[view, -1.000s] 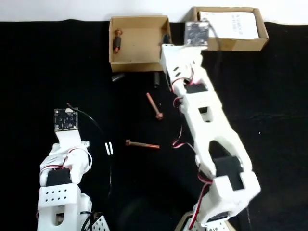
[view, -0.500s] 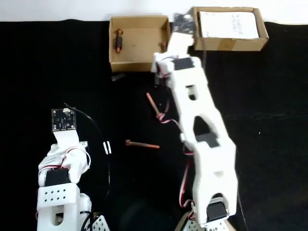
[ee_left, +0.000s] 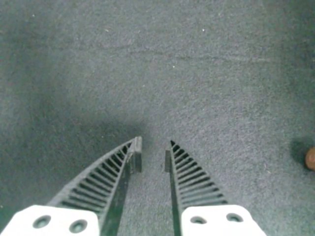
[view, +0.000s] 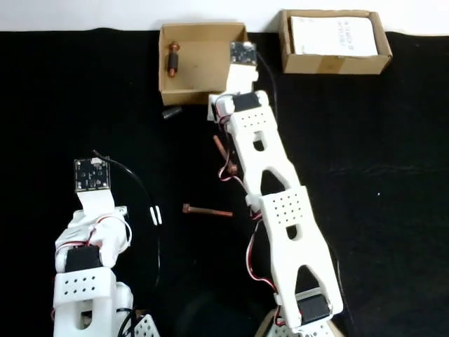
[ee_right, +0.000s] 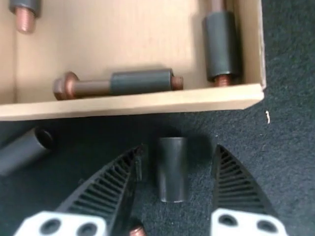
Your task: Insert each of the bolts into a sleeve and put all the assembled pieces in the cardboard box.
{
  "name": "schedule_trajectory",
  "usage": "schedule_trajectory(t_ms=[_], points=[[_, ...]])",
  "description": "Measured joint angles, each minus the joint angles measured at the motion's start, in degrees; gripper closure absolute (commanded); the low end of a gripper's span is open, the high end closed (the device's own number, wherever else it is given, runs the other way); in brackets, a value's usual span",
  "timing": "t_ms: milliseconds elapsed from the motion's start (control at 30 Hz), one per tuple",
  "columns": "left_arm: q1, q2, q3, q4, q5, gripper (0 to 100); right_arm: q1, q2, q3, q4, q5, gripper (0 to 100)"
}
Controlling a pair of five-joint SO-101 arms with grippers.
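Right gripper [ee_right: 178,149], fingers released, is straddling a sleeve [ee_right: 172,169] beside the cardboard box [ee_right: 147,104]; left gripper [ee_left: 152,147] is hovering, fingers slightly parted.

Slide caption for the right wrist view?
Open right end effector straddles a sleeve beside the cardboard box holding assembled bolts.

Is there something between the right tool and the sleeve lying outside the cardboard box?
Nothing visible does. The sleeve lies inside the open right tool, just outside the cardboard box wall.
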Motion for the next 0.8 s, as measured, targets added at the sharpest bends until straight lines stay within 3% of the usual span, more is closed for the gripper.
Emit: schedule_trajectory(t_ms=[300,533,800], points=[[0.0,0.0,0.0,0.0,0.0,90,0.0,3.43,-2.11,-1.58,0.0,79.9],[0.0,0.0,0.0,0.0,0.0,90,0.44,5.54,-2.9,-2.02,0.62,95.6],[0.0,0.0,0.0,0.0,0.0,90,0.62,5.63,-3.96,1.49,6.68,96.1]])
